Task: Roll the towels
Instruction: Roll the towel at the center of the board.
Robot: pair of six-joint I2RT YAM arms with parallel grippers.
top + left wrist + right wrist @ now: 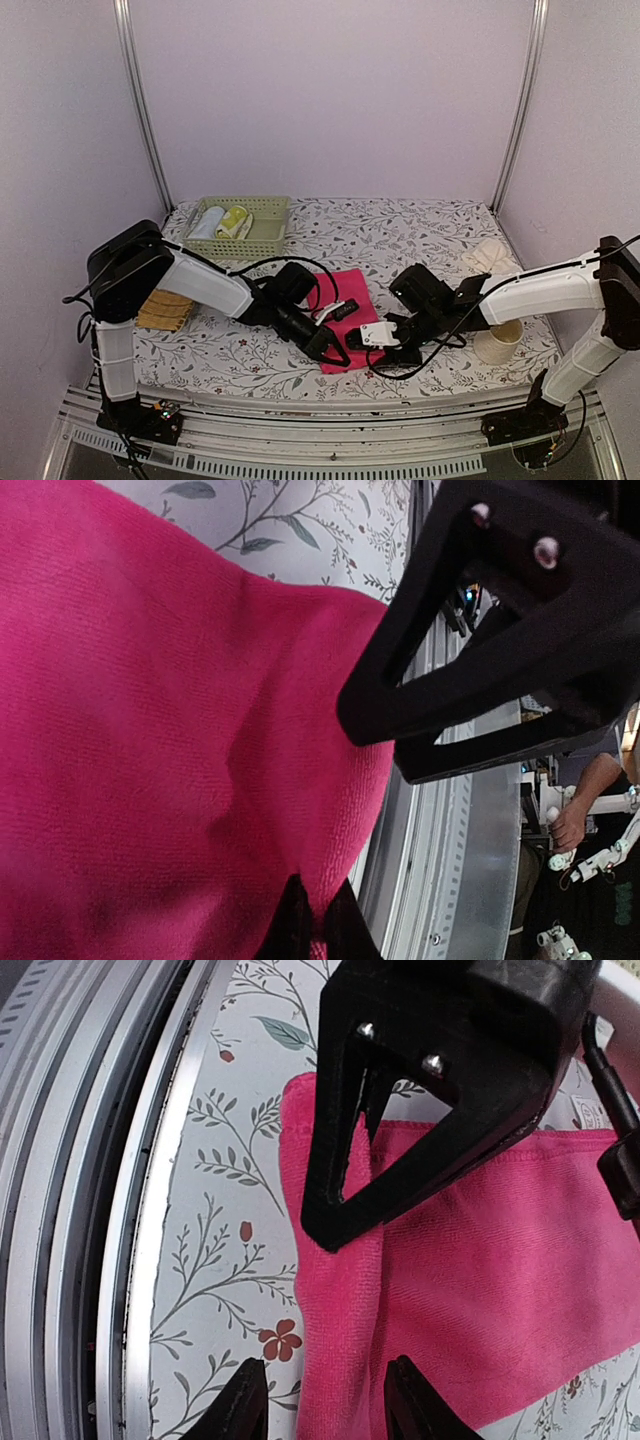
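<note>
Both grippers meet at the near edge of the long bright pink cloth towel [358, 292], which lies flat at centre.
The left gripper [312, 927] is clenched on the towel's near-left edge. The right gripper [325, 1397] is spread apart, straddling the folded near-right edge. The small cream-white cloth towel [490, 257] lies far right.

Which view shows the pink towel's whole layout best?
Top external: the towel shows nearly whole between both arms, partly covered by them. Left wrist shows only a close stretch of it, pinched at its edge. Right wrist shows one edge lying between open fingers.
</note>
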